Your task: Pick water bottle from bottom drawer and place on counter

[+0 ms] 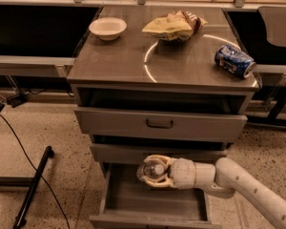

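While you watch lower centre of the frame, the clear water bottle [150,171] sits clenched in the pale gripper [155,171], white cap toward you, just above the open bottom drawer [152,203], a plain grey box. Higher up, the glossy counter [181,66] carries a white bowl [107,27], a crumpled chip bag [174,25] and a blue can [235,61].

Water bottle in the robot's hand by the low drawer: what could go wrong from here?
1. The hand grips the water bottle right under the middle drawer front, and the top drawer juts out above; lifting straight up might knock the bottle loose.
2. On the counter, a blue can lies on its side; a nudge while placing could send it rolling.
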`<act>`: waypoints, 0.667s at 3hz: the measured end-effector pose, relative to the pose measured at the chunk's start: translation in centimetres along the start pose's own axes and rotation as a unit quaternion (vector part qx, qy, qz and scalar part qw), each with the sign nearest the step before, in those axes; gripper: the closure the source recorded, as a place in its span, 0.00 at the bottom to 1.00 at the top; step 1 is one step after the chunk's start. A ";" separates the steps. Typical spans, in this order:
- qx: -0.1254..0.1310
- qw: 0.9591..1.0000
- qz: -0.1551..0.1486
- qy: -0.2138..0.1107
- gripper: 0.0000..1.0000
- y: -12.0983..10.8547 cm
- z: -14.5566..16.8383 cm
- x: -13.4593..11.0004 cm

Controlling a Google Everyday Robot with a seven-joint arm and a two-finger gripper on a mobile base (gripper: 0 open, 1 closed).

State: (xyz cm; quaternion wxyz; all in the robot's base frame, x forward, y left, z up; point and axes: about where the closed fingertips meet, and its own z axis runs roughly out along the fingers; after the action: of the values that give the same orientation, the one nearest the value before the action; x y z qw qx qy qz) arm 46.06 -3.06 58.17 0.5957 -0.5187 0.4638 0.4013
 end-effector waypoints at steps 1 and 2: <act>0.052 0.996 0.062 -0.021 1.00 -1.1 -0.6 -2.8; 0.081 0.991 0.102 -0.031 1.00 -1.4 -1.7 -5.9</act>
State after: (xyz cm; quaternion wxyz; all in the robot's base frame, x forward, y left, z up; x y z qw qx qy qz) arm 45.68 -4.93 64.16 0.6057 -0.4060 0.5269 0.4366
